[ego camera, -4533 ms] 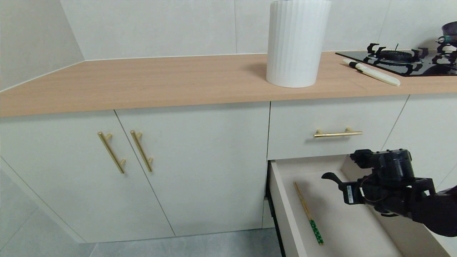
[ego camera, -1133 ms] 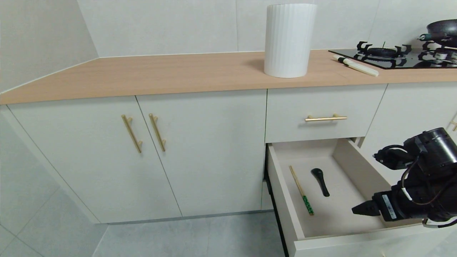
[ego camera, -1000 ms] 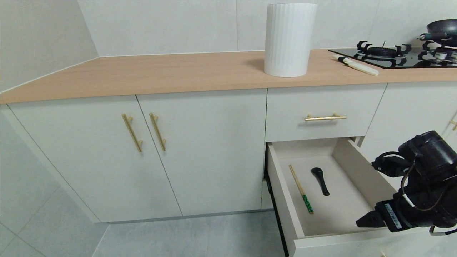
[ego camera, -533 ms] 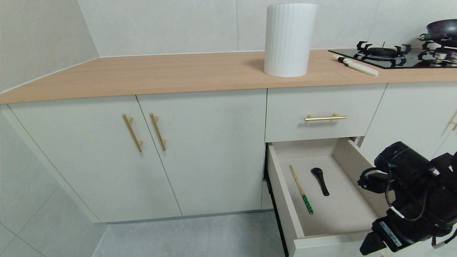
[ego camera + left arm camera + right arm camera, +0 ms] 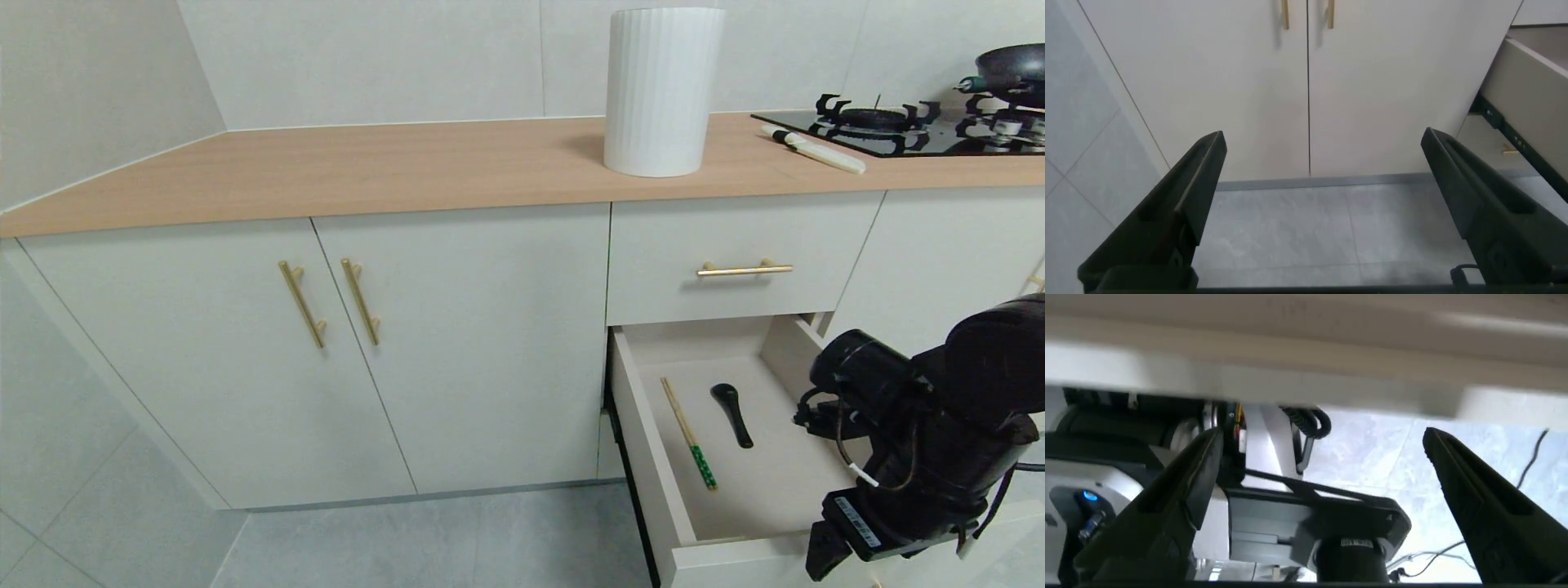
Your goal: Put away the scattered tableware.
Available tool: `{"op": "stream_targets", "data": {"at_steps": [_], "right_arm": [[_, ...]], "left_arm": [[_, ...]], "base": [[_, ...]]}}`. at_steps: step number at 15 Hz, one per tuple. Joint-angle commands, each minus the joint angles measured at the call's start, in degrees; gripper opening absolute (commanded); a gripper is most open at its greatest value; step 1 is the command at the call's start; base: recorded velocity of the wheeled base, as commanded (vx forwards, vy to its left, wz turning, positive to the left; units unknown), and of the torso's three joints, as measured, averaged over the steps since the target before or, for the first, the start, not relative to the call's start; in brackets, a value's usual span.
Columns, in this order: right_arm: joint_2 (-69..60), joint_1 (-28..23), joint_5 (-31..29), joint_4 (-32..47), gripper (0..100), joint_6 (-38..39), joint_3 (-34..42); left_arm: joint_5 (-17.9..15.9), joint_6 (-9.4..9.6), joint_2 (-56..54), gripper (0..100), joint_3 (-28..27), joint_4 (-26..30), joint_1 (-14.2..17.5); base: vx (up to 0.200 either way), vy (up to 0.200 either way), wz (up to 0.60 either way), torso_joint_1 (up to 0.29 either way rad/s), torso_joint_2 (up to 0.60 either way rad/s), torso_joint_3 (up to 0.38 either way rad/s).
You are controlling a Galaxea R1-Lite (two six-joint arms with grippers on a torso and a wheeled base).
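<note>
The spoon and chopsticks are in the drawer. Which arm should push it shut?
Probably the right. The right tool hangs at the front edge of the open drawer, which holds the spoon and chopsticks. The left tool faces the cupboard doors, off to the drawer's side.

Bright, soft, even light here, no hard shadows. The white canister (image 5: 663,90) drops a faint shadow to its left on the worktop (image 5: 367,167), so the light is coming from above and the right. A thin dark band sits under the worktop's front edge, and the back of the open drawer (image 5: 694,341) is shaded too. The black hob (image 5: 898,143) at the worktop's right end gleams with pale reflections. Towards its left end the worktop's line bends: wide lens. From the left wrist, the floor (image 5: 1290,237) is evenly lit.
</note>
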Motion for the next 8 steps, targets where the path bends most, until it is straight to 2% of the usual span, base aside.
{"op": "stream_targets", "data": {"at_steps": [1,3,8], "right_arm": [[2.04,-0.57,-0.57,-0.3,100,0.08,-0.2],[3.54,-1.72,-3.91,-2.59,100,0.69,-0.11],[2.83,-2.07,-4.35,-8.65,100,4.21,0.15]], "left_arm": [[0.1,-0.04,0.0,100,0.0,0.0,0.02],[0.02,-0.04,0.0,100,0.0,0.0,0.02],[0.02,-0.04,0.0,100,0.0,0.0,0.02]], "base": [[0.0,0.0,0.0,0.0,0.0,0.0],[0.0,0.0,0.0,0.0,0.0,0.0],[0.0,0.0,0.0,0.0,0.0,0.0]]}}
